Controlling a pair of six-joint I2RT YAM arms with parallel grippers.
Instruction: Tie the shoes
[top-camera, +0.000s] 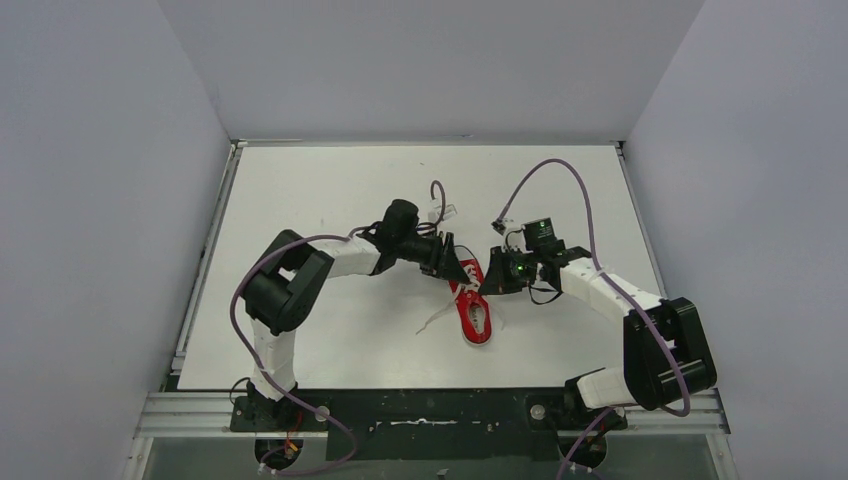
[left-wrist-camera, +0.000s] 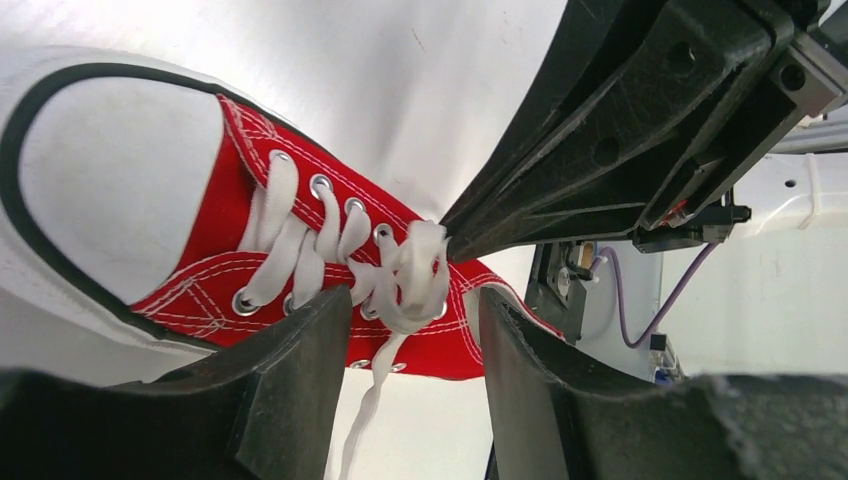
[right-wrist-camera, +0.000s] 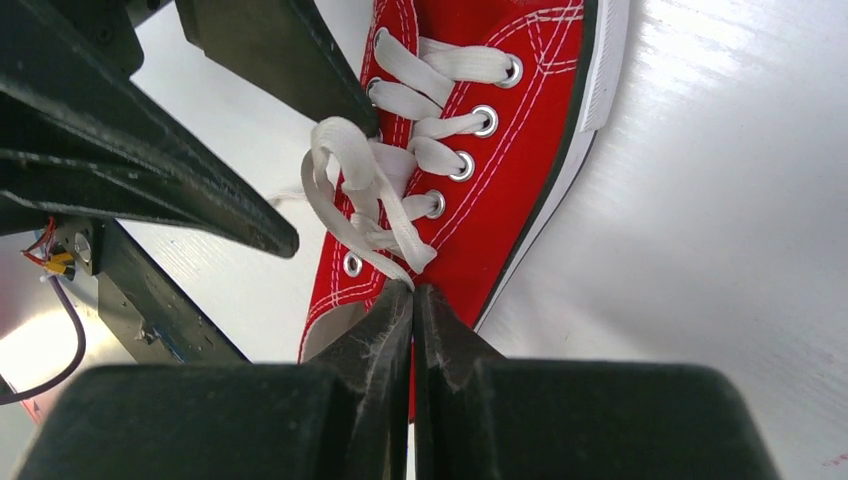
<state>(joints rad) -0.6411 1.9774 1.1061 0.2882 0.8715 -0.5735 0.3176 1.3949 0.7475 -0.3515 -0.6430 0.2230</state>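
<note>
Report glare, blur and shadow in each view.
Top external: even, soft light, table bright, sneaker tiny. Left wrist: glare whitens the table behind the sneaker; left gripper dark, soft-edged. Right wrist: sheen streaks the table at right; laces sharp, right gripper near-black.

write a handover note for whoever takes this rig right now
Left gripper: open, fingers either side of the white laces, gripping nothing.
Right gripper: shut, pinching the white laces near the top eyelets.
Red sneaker: lies flat in the middle of the table, between both arms.
Done: laces gathered in a loose tangle.
Left: no bow yet; form the loops and pull tight.
</note>
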